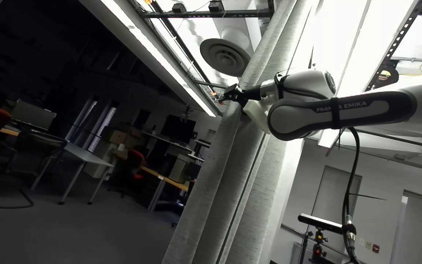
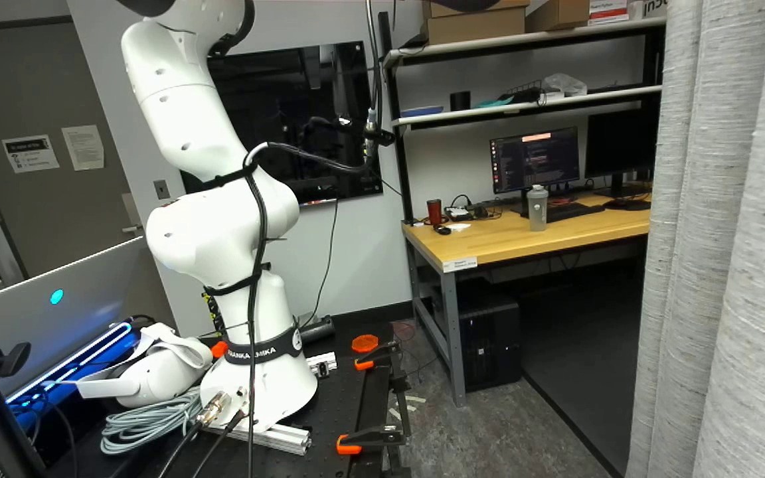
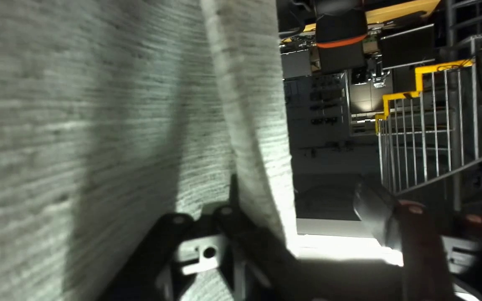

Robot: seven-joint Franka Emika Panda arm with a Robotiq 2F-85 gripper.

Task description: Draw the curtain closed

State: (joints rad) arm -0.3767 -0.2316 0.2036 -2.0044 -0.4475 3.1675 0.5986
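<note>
Fingers (image 3: 419, 242): standing spread wide apart at 6 and 4 o'clock in the wrist view, pinching nothing.
Gripper (image 3: 296, 191): apparently straddling the curtain edge (image 3: 280, 175); risking a miss if nudging the near fold (image 3: 230, 92) aside while squeezing, or a slip mid-pull if biting only a shallow strip.
Curtain edge: running from 12 down toward 5 o'clock, passing between the fingers as seen; leaving depth within the grasp unclear.
Curtain (image 3: 132, 104): filling 7 through 12 o'clock in the wrist view, showing folds (image 2: 748, 232) at 3 o'clock in an exterior view; possibly snagging on the finger bracket (image 3: 202, 243), owing to lying so close.
Arm (image 1: 295, 124): lying at 3 o'clock in an exterior view; possibly running out of reach before finishing the draw, owing to an apparently fixed base (image 2: 263, 385).
Upper links (image 2: 186, 73): cropping off at 11 o'clock in an exterior view, leaving the gripper out.
Cable (image 1: 357, 146): hanging at 4 o'clock in an exterior view, overlapping a bar-shaped camera (image 1: 321, 223); risking a snag on any sideways sweep, leaving contact unclear.
Upper curtain (image 1: 293, 18): leaving frame at 1 o'clock, hiding any rail; possibly binding overhead if dragging unevenly from lower down.
Dim room (image 1: 50, 80): lying in deep shadow at 10 o'clock, showing barely readable shapes.
</note>
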